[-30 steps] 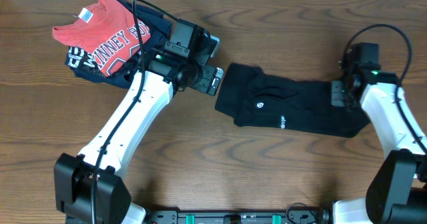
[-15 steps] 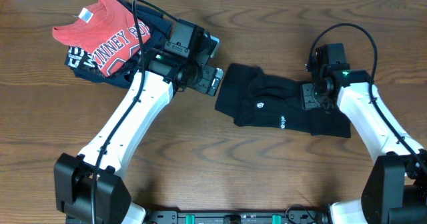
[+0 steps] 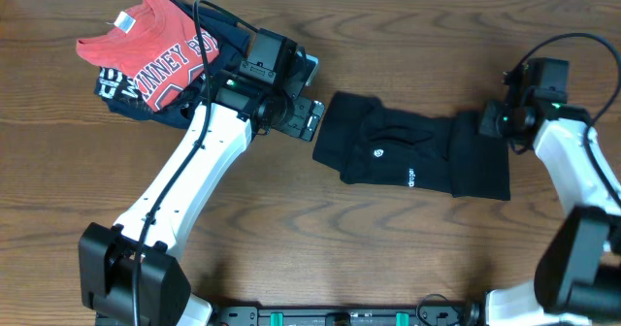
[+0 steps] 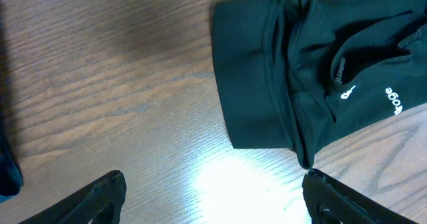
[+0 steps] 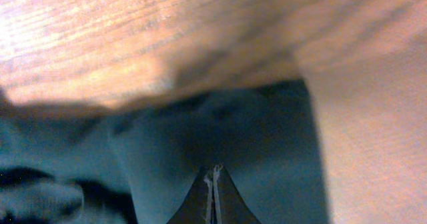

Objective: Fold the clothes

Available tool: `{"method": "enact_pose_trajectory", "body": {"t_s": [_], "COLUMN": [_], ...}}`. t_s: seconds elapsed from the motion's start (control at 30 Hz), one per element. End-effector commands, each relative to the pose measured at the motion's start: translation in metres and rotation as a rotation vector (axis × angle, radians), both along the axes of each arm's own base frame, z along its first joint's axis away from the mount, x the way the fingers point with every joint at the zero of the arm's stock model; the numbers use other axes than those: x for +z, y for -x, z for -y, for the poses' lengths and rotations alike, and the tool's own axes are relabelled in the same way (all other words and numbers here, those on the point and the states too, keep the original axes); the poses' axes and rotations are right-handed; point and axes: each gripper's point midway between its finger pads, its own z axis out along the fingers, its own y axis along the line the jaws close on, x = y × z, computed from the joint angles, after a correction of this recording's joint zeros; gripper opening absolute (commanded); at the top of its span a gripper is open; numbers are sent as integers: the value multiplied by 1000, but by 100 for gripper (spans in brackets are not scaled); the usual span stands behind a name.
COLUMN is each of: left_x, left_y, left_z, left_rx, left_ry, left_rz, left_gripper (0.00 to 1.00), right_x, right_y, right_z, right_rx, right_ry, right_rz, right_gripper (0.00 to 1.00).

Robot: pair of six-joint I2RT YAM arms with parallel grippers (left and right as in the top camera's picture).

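The black T-shirt (image 3: 408,151) lies folded into a long band across the middle of the table, with a small white logo (image 3: 379,153) facing up. My left gripper (image 3: 309,118) is open and empty just off the shirt's left end. In the left wrist view, the shirt (image 4: 267,71) lies ahead of the spread fingers (image 4: 213,184). My right gripper (image 3: 492,124) is over the shirt's right end. In the right wrist view its fingers (image 5: 213,171) are shut together over the black fabric (image 5: 253,137), with no cloth showing between them.
A red T-shirt with white lettering (image 3: 155,45) lies on a navy garment (image 3: 116,88) at the back left, behind my left arm. Bare wooden table (image 3: 388,248) lies in front of the black shirt.
My right gripper carried the shirt's right end leftward, then moved back to the right. The right end now lies folded over, and the shirt is shorter. The left arm has not moved.
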Motion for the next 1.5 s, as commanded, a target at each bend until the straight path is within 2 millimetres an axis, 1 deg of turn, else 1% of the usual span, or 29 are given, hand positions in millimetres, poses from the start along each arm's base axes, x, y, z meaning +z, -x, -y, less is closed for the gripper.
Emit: {"method": "enact_pose_trajectory", "body": {"t_s": [0.0, 0.13, 0.2, 0.27, 0.33, 0.37, 0.47, 0.5, 0.53, 0.57, 0.63, 0.8, 0.87, 0.93, 1.0, 1.07, 1.17, 1.27, 1.33, 1.37, 1.4, 1.47], "left_x": [10, 9, 8, 8, 8, 8, 8, 8, 8, 8, 7, 7, 7, 8, 8, 8, 8, 8, 7, 7, 7, 6], "left_y": [-3, 0, 1, 1, 1, 1, 1, 1, 1, 2, 3, 3, 3, 2, 2, 2, 2, 2, 3, 3, 3, 3], "left_z": [2, 1, 0, 0, 0, 0, 0, 0, 0, 0, 0, -1, -1, 0, 0, 0, 0, 0, -1, -1, -1, 0], "left_rx": [6, 6, 6, 6, 6, 6, 6, 6, 6, 6, 6, 6, 6, 7, 7, 7, 7, 7, 7, 7, 7, 10], "left_ry": [17, 13, 11, 9, 10, 9, 9, 9, 9, 8, 6, 5, 6, 7, 8, 8, 8, 8, 6, 6, 6, 7], "left_rz": [17, 6, 2, -1, -1, 0, 0, 0, -1, -3, -7, -8, -7, -5, -3, -3, -4, -5, -8, -8, -8, -12], "left_gripper": [86, 86, 86, 86, 86, 86, 86, 86, 86, 86, 86, 86, 86, 86, 86, 86, 86, 86, 86, 86, 86, 87], "right_x": [-41, -76, -79, -69, -49, -36, -3, 3, 8, 9, 5, -11, -18, -28, -37, -48, -65, -70, -65, -57, -47, -17], "right_y": [-7, -24, -30, -35, -38, -38, -27, -20, -8, 0, 23, 72, 84, 94, 99, 98, 96, 97, 95, 93, 89, 77], "right_z": [-17, -25, -23, -19, -13, -10, -3, -4, -6, -8, -17, -40, -45, -50, -56, -60, -56, -61, -65, -68, -72, -79], "right_rx": [-53, -64, -63, -51, -26, -12, -22, -20, -13, -2, 12, 59, 63, 74, 88, 104, 76, 73, 100, 125, 154, 213], "right_ry": [-118, -189, -205, -229, -254, -266, -304, -310, -308, -306, -323, -366, -369, -357, -354, -341, -286, -287, -302, -321, -340, -377], "right_rz": [-60, -52, -31, 7, 60, 89, 118, 107, 77, 53, -37, -255, -305, -336, -339, -318, -286, -281, -270, -254, -229, -144], "right_gripper": [1, 1, 1, 1, 3, 4, 7, 8, 9, 11, 13, 13, 13, 12, 12, 10, 10, 11, 12, 12, 12, 13]}}
